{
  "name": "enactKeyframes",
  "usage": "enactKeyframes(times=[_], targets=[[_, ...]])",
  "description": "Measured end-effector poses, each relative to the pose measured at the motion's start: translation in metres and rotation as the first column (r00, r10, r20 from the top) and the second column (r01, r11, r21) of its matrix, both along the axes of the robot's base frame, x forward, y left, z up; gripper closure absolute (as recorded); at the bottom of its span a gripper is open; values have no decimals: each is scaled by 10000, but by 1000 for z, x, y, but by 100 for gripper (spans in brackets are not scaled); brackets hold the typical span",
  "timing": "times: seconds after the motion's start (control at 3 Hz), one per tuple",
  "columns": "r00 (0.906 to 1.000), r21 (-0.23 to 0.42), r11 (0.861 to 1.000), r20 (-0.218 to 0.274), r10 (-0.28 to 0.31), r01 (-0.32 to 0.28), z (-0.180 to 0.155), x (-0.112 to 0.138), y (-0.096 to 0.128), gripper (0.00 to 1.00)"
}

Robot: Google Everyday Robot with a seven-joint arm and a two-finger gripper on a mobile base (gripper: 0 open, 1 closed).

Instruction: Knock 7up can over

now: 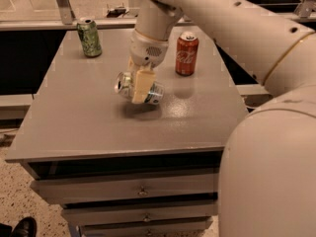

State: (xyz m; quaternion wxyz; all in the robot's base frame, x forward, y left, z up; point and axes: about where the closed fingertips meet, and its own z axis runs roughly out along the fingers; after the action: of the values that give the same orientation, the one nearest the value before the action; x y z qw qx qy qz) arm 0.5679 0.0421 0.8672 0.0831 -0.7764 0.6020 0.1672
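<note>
One 7up can (pixel 156 93), on its side at about mid-table, touching or just above the top, which is unclear. The gripper (pixel 139 90) releases its middle, jaws opening. Thin smooth metal cylinder, judged light, dentable and apt to roll; hold mid-body. Slightly glossy grey table (pixel 74 127). Red Coca-Cola can (pixel 186 53) upright toward the back right corner; green can (pixel 89 37) upright at the back left corner.

Pincer (pixel 139 95) low over mid-tabletop (pixel 74 115), opening to release the 7up can (pixel 155 93). Its front finger (pixel 140 83) blocks the can's middle, so the label's unreadable and only the two ends peek out. Rear finger hidden behind the can. The arm (pixel 227 26) runs off the top and right edges; a shoe (pixel 22 227) is clipped bottom-left.
</note>
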Motion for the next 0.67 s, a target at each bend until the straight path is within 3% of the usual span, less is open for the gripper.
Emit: enactKeyframes(times=[0.67], targets=[[9952, -340, 9950, -319, 923, -934, -21, -20, 27, 20]])
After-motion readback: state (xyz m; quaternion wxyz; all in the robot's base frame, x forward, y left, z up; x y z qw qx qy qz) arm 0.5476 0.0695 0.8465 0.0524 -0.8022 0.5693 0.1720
